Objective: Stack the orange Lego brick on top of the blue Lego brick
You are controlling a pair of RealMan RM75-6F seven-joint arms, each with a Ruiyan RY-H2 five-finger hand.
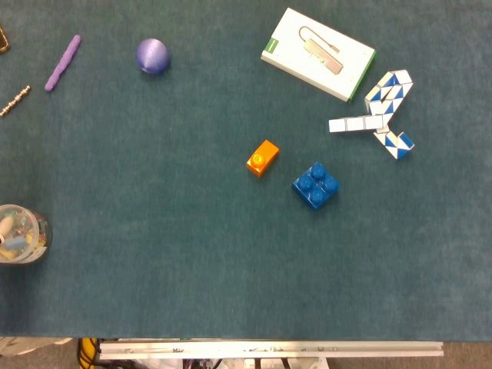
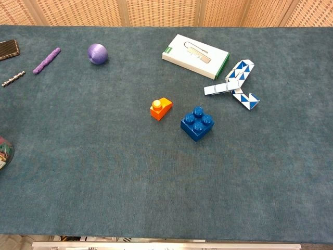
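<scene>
The orange Lego brick [image 1: 263, 157] [image 2: 161, 108] sits on the dark teal table near the middle, a single stud on its top. Just to its right and slightly nearer lies the blue Lego brick [image 1: 316, 184] [image 2: 197, 123], square with several studs, a small gap between the two. Neither hand shows in the head view or the chest view.
A white and green box [image 1: 318, 54] [image 2: 195, 56] lies at the back right, a blue and white twist puzzle [image 1: 380, 113] [image 2: 235, 84] beside it. A purple ball [image 1: 152, 56] [image 2: 97, 53], a purple stick [image 1: 62, 63] and a bead chain [image 1: 14, 101] lie at back left. A clear jar [image 1: 20, 234] stands at the left edge.
</scene>
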